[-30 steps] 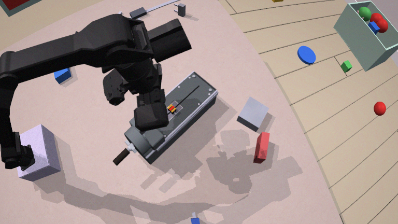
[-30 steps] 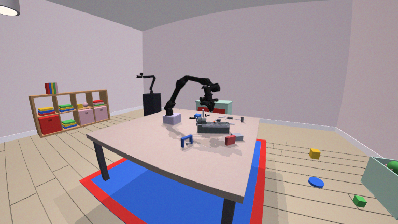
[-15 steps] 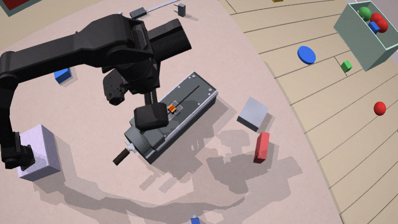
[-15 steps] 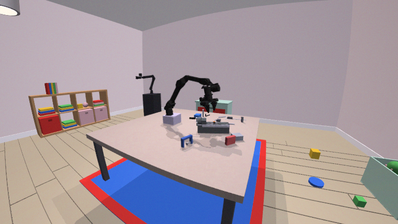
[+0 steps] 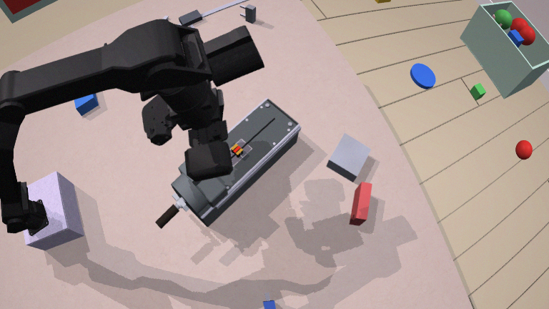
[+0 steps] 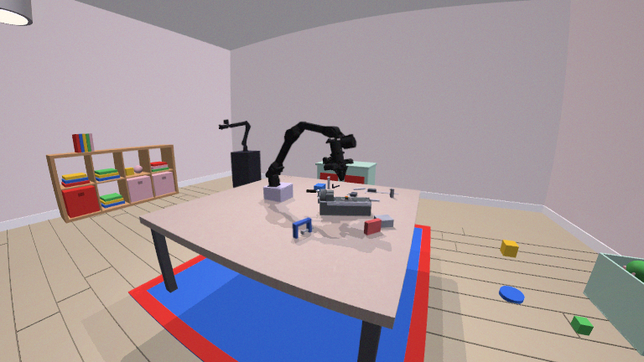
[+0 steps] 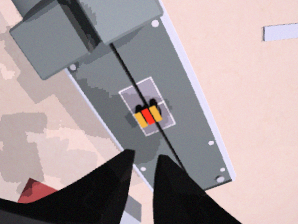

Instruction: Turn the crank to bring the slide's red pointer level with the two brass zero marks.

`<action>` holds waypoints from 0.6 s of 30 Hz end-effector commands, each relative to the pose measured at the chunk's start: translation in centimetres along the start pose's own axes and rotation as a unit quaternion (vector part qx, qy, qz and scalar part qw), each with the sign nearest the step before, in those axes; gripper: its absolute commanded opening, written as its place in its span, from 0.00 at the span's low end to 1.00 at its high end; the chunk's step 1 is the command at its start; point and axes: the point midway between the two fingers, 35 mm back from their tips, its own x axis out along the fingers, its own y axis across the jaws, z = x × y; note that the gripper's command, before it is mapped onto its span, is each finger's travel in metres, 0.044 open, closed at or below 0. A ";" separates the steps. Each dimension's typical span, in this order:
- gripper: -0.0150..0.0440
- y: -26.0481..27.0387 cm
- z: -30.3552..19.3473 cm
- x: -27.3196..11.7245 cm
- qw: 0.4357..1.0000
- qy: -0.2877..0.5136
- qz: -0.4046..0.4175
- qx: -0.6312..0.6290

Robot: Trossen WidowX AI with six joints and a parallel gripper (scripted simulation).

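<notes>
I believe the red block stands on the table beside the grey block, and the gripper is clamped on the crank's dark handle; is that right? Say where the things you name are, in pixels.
Not quite: the gripper (image 7: 145, 161) is not on the crank's dark handle (image 5: 167, 215); the wrist view shows its fingertips over the machine (image 7: 200, 125). The red block (image 5: 361, 202) (image 6: 372, 226) does stand beside the grey block (image 5: 349, 154) (image 6: 385, 220).

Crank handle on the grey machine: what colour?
Dark brown handle; shows best in the top view.

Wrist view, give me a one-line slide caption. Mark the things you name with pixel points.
Claw (image 7: 145, 161) shut on nothing above the crank machine (image 7: 200, 125), red pointer (image 7: 148, 116) between two brass marks (image 7: 141, 120).
</notes>
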 end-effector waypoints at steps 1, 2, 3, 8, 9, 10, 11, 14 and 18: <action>0.25 0.0 0.0 0.0 1.000 0.000 0.000 0.000; 0.25 0.0 0.0 0.0 1.000 0.000 0.000 0.000; 0.25 0.0 0.0 0.0 1.000 0.000 0.000 0.000; 0.25 0.0 0.0 0.0 1.000 0.000 0.001 0.000; 0.25 0.0 0.0 0.0 1.000 0.000 0.001 0.000; 0.25 0.0 0.0 0.0 1.000 0.000 0.001 0.000; 0.25 0.0 0.0 0.0 1.000 0.000 0.001 0.000; 0.25 0.0 0.0 0.0 1.000 0.000 0.001 0.000; 0.30 0.0 0.0 0.0 1.000 0.000 0.001 0.000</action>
